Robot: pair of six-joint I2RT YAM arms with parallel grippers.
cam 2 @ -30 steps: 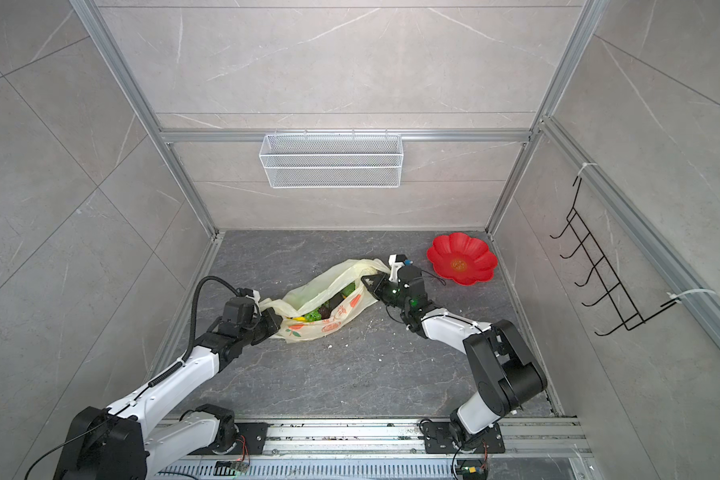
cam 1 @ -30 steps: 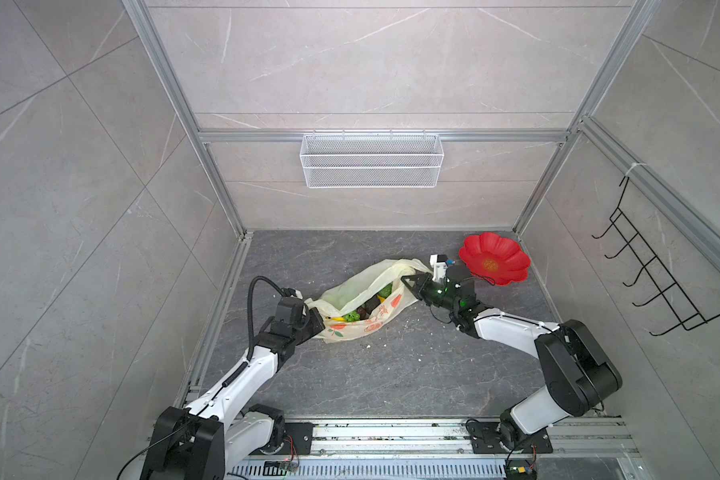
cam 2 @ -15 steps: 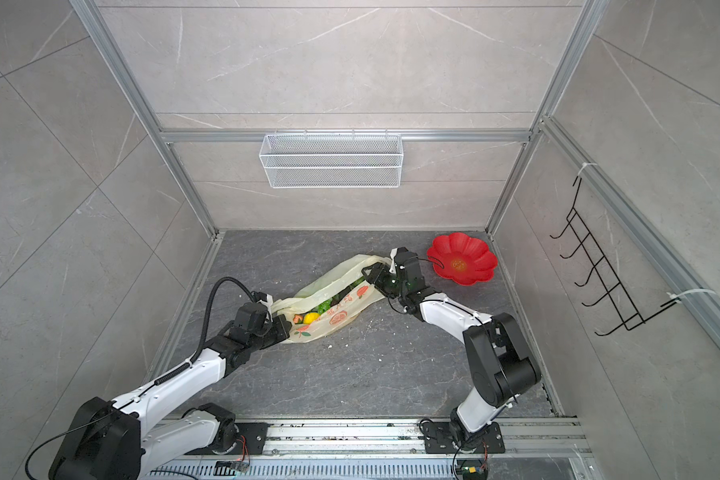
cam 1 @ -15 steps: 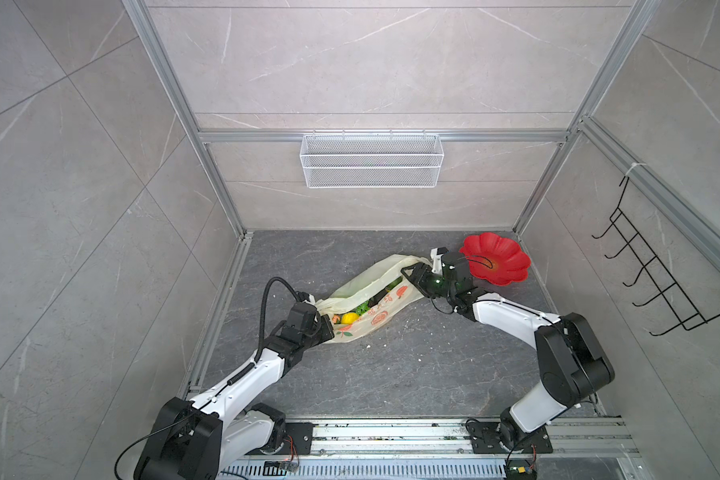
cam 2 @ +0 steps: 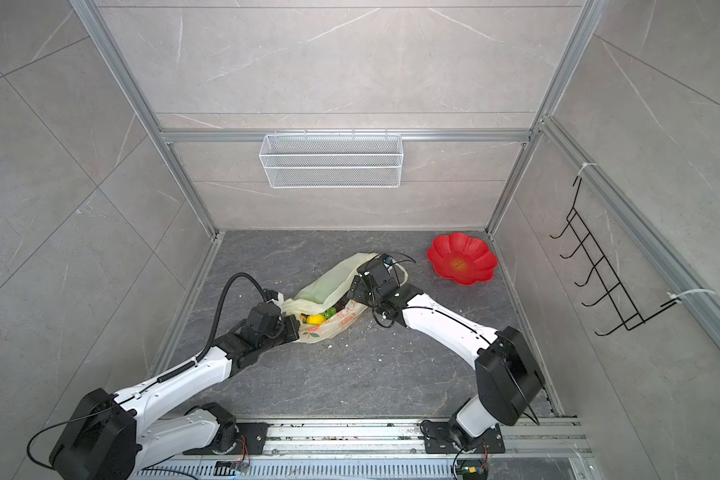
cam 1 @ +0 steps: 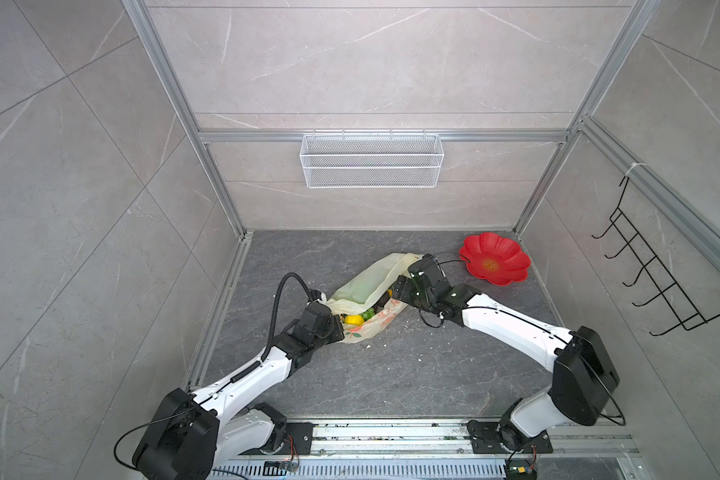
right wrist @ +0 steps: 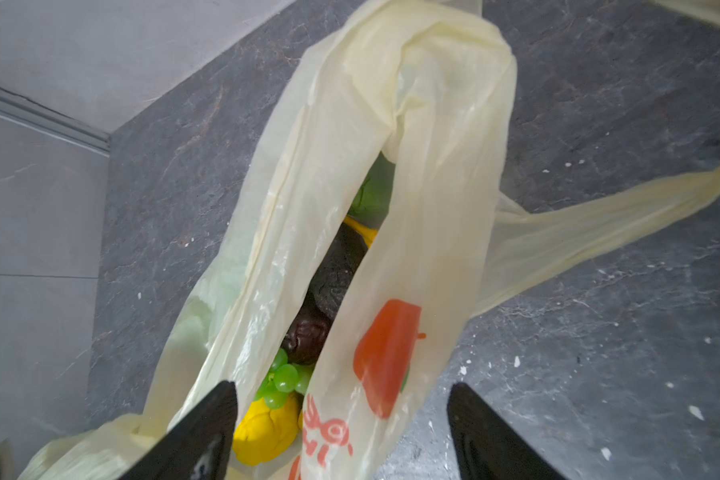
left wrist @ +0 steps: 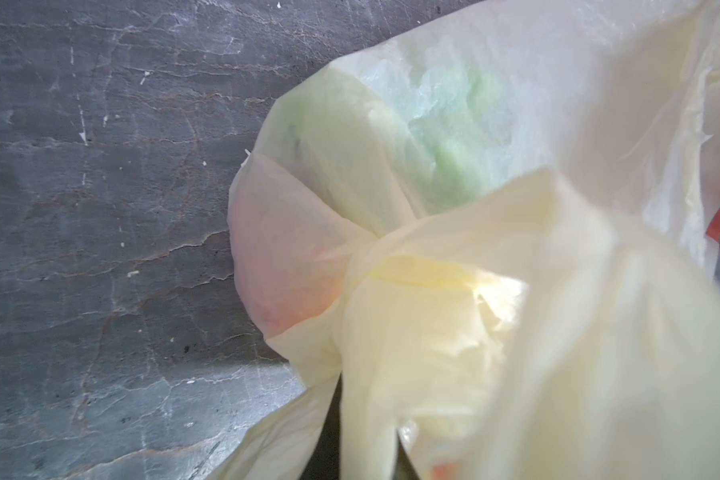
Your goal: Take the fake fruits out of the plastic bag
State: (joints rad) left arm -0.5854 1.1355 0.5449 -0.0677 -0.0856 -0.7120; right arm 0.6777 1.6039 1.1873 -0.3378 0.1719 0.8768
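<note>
we find the plastic bag (cam 1: 371,280) lying stretched across the dark table (cam 1: 391,374) between the two arms. the fake fruits (cam 1: 353,319) are all inside it. through its mouth we make out green grapes (right wrist: 285,376), a yellow lemon (right wrist: 267,428), a dark-brown piece (right wrist: 306,336) and a dark avocado (right wrist: 337,274). the left gripper (cam 1: 336,328) is clenched on gathered film at the bag's near end. the right gripper (right wrist: 341,388) is released, jaws spread wide either side of the bag's rim. the red plate (cam 1: 495,259) sits apart, near the far right corner.
</note>
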